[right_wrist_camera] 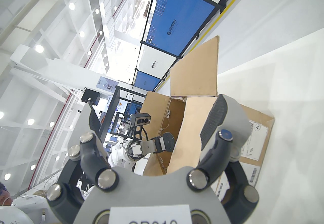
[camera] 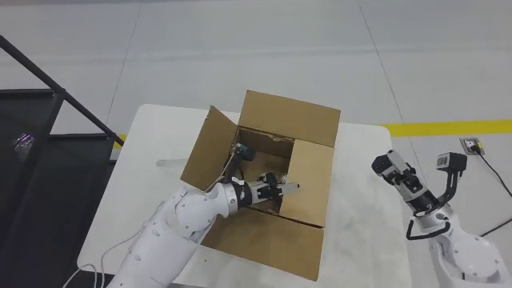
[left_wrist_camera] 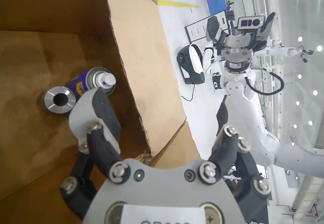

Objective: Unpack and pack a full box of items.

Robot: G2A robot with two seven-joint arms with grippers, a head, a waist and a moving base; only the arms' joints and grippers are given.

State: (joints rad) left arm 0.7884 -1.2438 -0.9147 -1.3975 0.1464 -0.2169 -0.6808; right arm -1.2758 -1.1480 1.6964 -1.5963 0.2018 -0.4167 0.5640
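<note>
An open cardboard box [camera: 308,172] stands mid-table with its flaps up. On its floor lie a blue spray can [left_wrist_camera: 87,80] with a white nozzle and, beside it, a short metal cylinder [left_wrist_camera: 59,99] with a centre hole. The spray can [camera: 245,154] sits near the box's right wall. My left gripper [left_wrist_camera: 159,108] is open over the box, with one finger [left_wrist_camera: 100,106] inside just short of the can and the other beyond an inner flap. My right gripper [right_wrist_camera: 154,113] is open and holds nothing. It hangs above the table to the right of the box [right_wrist_camera: 195,83], where the right gripper [camera: 396,170] stays apart from it.
The white table [camera: 360,232] has bare surface on both sides of the box. The box's raised flaps [camera: 212,148] stand around the opening. A black frame [camera: 48,88] stands off the table's left edge.
</note>
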